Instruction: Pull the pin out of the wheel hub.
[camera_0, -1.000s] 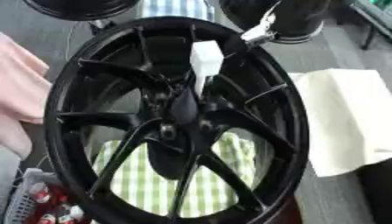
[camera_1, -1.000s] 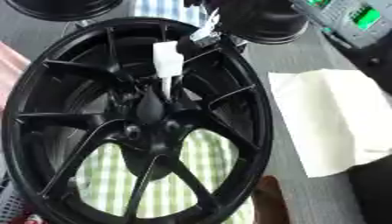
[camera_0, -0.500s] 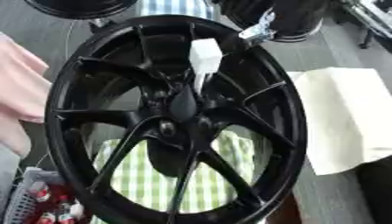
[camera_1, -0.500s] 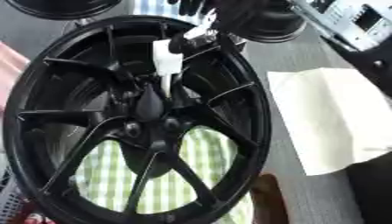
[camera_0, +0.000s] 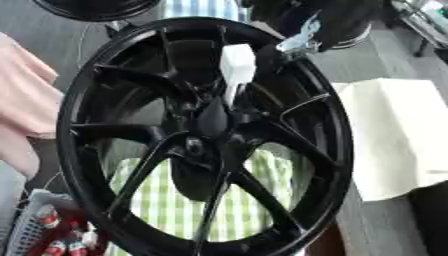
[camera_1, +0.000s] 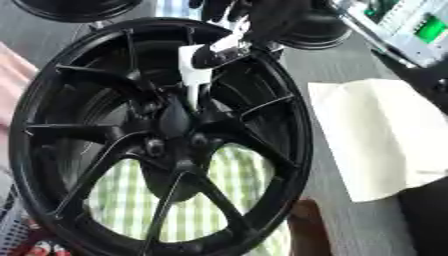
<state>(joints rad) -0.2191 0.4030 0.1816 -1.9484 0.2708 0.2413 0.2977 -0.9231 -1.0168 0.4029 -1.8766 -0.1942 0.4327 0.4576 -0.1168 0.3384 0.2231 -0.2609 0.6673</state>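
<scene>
Right eye view: the white pin (camera_1: 193, 70) looks light and stiff; whether the right hand (camera_1: 229, 46) fingers hold it cannot be told.

A workshop or test lab: a black wheel hub (camera_0: 206, 135) stands over a green-checked cloth, another wheel (camera_0: 92, 7) behind, green-lit equipment (camera_1: 411, 25) nearby.
</scene>
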